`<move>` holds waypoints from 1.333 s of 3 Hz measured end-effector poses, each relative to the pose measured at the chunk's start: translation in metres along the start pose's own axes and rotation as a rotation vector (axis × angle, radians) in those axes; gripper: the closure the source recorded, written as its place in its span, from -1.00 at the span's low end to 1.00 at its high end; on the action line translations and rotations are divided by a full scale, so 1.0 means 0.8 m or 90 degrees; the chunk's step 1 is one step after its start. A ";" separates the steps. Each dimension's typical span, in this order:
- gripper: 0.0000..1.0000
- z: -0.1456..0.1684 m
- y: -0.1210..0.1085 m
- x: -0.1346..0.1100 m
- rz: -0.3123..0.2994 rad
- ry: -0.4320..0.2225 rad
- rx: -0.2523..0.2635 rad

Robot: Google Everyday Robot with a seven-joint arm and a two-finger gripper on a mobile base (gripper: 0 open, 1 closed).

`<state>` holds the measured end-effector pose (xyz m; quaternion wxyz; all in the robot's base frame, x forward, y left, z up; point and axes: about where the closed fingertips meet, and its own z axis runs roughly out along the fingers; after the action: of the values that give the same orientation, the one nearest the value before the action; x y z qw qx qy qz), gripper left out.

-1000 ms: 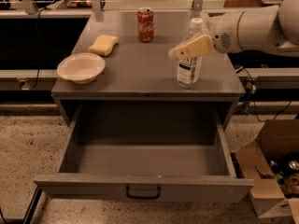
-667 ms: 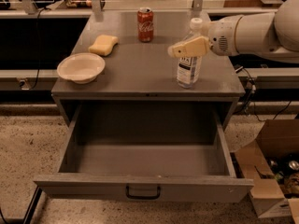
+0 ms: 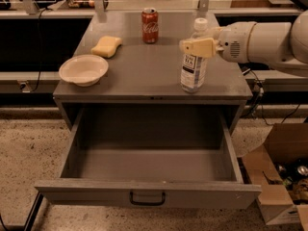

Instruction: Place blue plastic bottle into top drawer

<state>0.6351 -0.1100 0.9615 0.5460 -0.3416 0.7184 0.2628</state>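
The blue plastic bottle (image 3: 193, 69) stands upright on the right side of the grey cabinet top (image 3: 144, 66); it is clear, with a white cap and a white label with dark print. My gripper (image 3: 198, 46) reaches in from the right and sits across the bottle's shoulder, just below the cap, with its yellowish tip in front of the bottle. The top drawer (image 3: 147, 194) is pulled fully open below, towards the camera. Its inside is bare and it has a small dark handle (image 3: 147, 198) at the centre of its front panel.
A red soda can (image 3: 149, 25) stands at the back of the top. A yellow sponge (image 3: 106, 46) and a white bowl (image 3: 83, 69) lie on its left side. An open cardboard box (image 3: 281, 182) with items in it sits on the floor to the right of the drawer.
The gripper has partly closed at the bottle's shoulder. The bottle stands in the same spot.
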 end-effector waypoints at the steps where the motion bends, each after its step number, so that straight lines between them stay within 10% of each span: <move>1: 0.77 -0.035 0.041 -0.046 0.037 -0.066 -0.025; 2: 1.00 -0.074 0.102 -0.087 0.033 -0.093 -0.063; 4: 1.00 -0.114 0.149 0.030 -0.018 -0.031 -0.130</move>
<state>0.4835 -0.1082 0.9634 0.5291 -0.3995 0.6694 0.3351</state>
